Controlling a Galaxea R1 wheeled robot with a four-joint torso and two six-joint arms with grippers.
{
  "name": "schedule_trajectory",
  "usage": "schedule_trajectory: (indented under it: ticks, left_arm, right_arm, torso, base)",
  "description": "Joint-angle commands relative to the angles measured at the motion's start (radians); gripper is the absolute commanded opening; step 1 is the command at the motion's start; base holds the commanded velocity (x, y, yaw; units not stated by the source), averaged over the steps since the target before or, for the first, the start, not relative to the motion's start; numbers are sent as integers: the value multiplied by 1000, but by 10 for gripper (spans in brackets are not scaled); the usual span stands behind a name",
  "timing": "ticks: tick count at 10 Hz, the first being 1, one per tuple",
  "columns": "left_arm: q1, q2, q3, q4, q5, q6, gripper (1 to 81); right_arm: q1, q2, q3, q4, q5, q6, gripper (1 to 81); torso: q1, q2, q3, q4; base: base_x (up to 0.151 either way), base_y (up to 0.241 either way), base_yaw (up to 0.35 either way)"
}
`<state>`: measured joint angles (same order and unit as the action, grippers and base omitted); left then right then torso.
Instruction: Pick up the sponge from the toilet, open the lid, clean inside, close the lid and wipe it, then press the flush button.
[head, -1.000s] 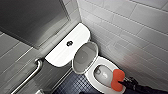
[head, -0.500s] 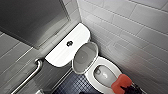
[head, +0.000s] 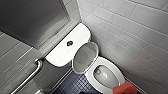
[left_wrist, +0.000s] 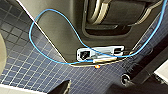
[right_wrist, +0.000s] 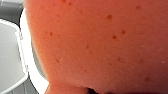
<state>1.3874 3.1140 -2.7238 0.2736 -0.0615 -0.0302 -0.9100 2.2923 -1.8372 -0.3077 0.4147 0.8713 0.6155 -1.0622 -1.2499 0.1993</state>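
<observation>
lid (head: 83, 58) stands raised against the cistern, leaving the bowl of the toilet (head: 90, 78) exposed for cleaning. sponge (head: 125, 88) sits over the bowl's front rim, hard up against the right wrist camera, so judged clamped in the right gripper. left gripper: cannot tell. count: one sponge, one lid, one flush button (head: 69, 43), one grab bar (head: 32, 75).

Lid (head: 83, 58) raised; toilet (head: 89, 75) bowl open
</observation>
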Motion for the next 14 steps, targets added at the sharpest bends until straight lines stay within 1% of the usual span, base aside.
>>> schedule_trajectory:
  ticks: [1, 3, 4, 5, 6, 7, 8, 9, 10, 11, 12, 13, 14]
  left_arm:
    - [51, -6, -5, 9, 88, 4, 811]
    - [51, -6, -5, 9, 88, 4, 811]
    - [51, -6, -5, 10, 88, 4, 811]
    - [51, -6, -5, 9, 88, 9, 811]
    - [51, -6, -5, 9, 88, 12, 811]
    - [51, -6, -5, 9, 88, 12, 811]
    - [51, -6, -5, 9, 88, 12, 811]
    - [51, -6, -7, 9, 88, 12, 811]
    - [51, -3, -7, 9, 89, 12, 811]
    - [51, -3, -8, 9, 89, 12, 811]
    - [49, -3, -8, 9, 89, 12, 811]
    - [49, -3, -8, 9, 89, 10, 811]
    - [49, -3, -8, 9, 89, 10, 811]
  right_arm:
    - [-232, -25, 18, -24, -155, -9, 10]
    - [-336, 1, -28, -24, -131, -11, 10]
    - [-364, 14, -55, -27, -103, -20, 10]
    - [-366, 9, -54, -37, -65, -29, 10]
    - [-341, -9, -10, -97, -56, -31, 10]
    - [-338, -35, 60, -185, -48, -32, 10]
    - [-343, -40, 93, -284, -39, -47, 10]
    - [-347, -10, 54, -337, -46, -45, 10]
    - [-379, 23, -2, -355, -53, -37, 10]
    - [-421, 29, -8, -329, -47, -38, 10]
    - [-451, 46, -23, -229, -53, -55, 10]
    - [-473, 70, -37, -87, -80, -201, 10]
    - [-482, 93, -43, 153, -130, -430, 10]
  torso:
    - [0, 0, 0, 0]
    - [0, 0, 0, 0]
    - [0, 0, 0, 0]
    - [0, 0, 0, 0]
    - [0, 0, 0, 0]
    - [0, 0, 0, 0]
    - [0, 0, 0, 0]
    - [0, 0, 0, 0]
    - [0, 0, 0, 0]
    - [0, 0, 0, 0]
    - [0, 0, 0, 0]
    - [0, 0, 0, 0]
    - [0, 0, 0, 0]
  base:
    - [0, 0, 0]
    - [0, 0, 0]
    - [0, 0, 0]
    - [0, 0, 0]
    - [0, 0, 0]
    - [0, 0, 0]
    - [0, 0, 0]
    - [0, 0, 0]
    - [0, 0, 0]
    - [0, 0, 0]
    - [0, 0, 0]
    - [0, 0, 0]
    - [0, 0, 0]
